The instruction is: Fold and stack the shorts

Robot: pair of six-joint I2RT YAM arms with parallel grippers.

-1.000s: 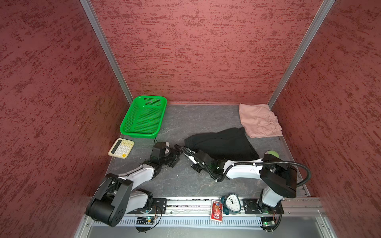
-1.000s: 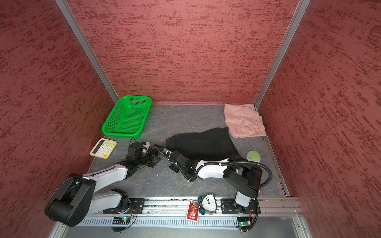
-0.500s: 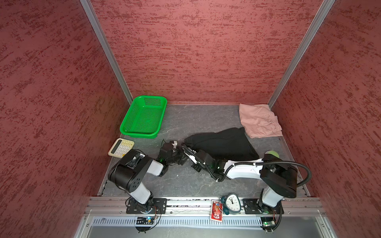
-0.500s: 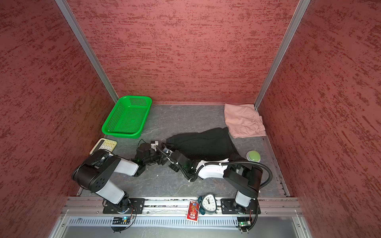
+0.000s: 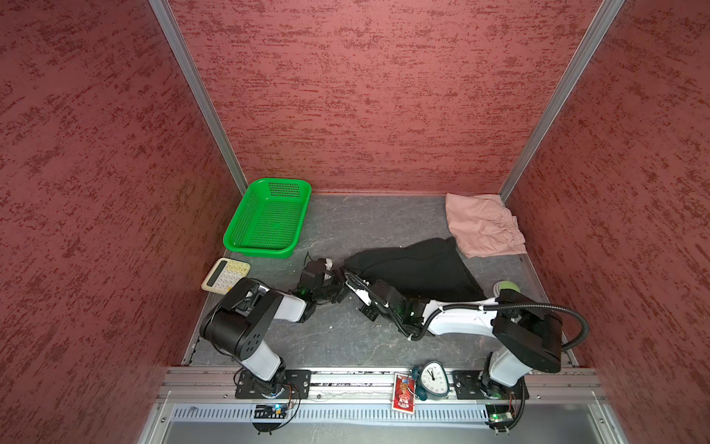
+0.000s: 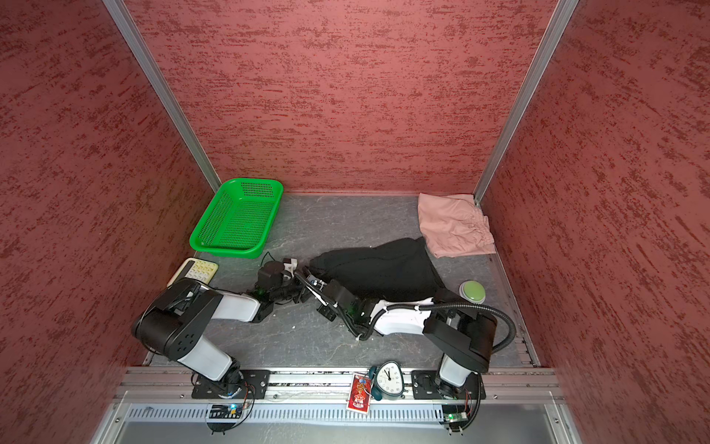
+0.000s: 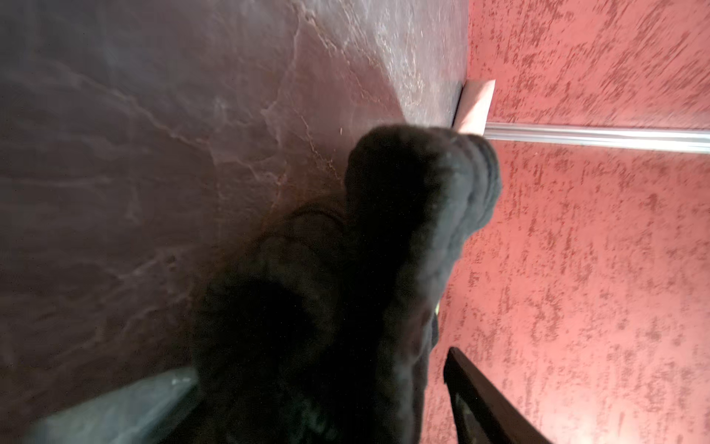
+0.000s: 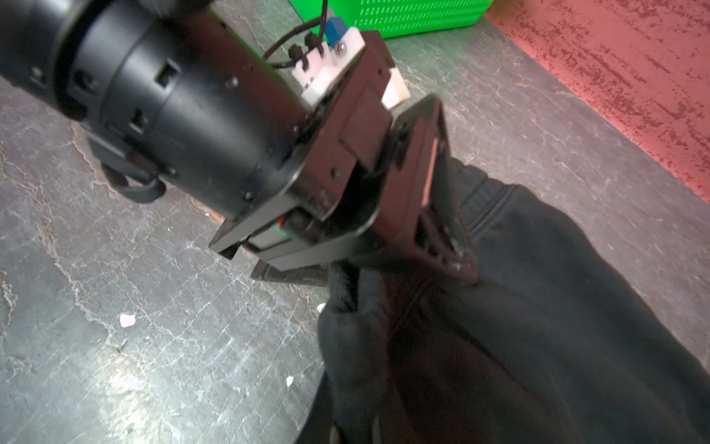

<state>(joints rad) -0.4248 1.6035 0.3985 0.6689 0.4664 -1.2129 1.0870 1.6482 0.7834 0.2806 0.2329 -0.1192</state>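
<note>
The black shorts (image 5: 418, 269) (image 6: 384, 269) lie crumpled right of the table's middle. The pink shorts (image 5: 480, 226) (image 6: 453, 226) lie in the far right corner, and their edge (image 7: 476, 103) shows in the left wrist view. My right gripper (image 5: 347, 274) (image 8: 353, 432) is shut on a bunched fold at the black pair's left end (image 8: 353, 346). My left gripper (image 5: 338, 287) (image 8: 376, 269) faces it at the same end. Its jaws stand apart around the raised black cloth (image 7: 415, 200), with a gap showing beside one finger (image 7: 480, 396).
A green basket (image 5: 257, 251) stands at the far left, with a calculator (image 5: 226, 275) just in front of it. A green round button (image 5: 509, 286) sits by the right wall. A clock (image 5: 432, 378) and a red card (image 5: 403, 392) rest on the front rail.
My left arm has folded up and its gripper has slid right to the black shorts' left end, jaws narrowing around the cloth. The right arm has held still.
</note>
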